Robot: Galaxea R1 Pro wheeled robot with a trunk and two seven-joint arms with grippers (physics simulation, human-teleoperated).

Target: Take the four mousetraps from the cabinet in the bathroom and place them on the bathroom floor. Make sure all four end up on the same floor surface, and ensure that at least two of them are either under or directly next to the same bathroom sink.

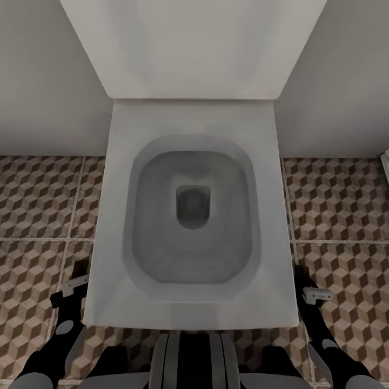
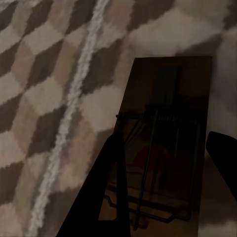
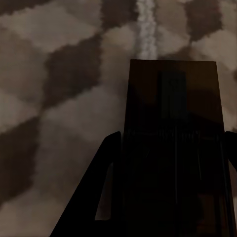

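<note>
The bathroom floor (image 1: 335, 216), tiled in a brown, beige and white cube pattern with pale grout lines, spreads out on both sides of a white toilet (image 1: 192, 216) that stands against a plain pale wall (image 1: 43, 81), its lid raised and its bowl open to the head camera. The robot's dark trunk (image 1: 192, 362) sits just below the toilet's front edge, with the left arm (image 1: 59, 335) reaching down along the toilet's left side and the right arm (image 1: 329, 340) along its right side. The left gripper (image 2: 163, 163) is pinching a mousetrap (image 2: 168, 98), a brown wooden board with a dark metal spring bar, held flat between its dark fingers (image 2: 106, 187) above the tiles. The right gripper (image 3: 170, 173) likewise clamps a second mousetrap (image 3: 173, 89) between its fingers (image 3: 106, 182), over the floor near a grout line. No writing or brand mark can be read on anything.
</note>
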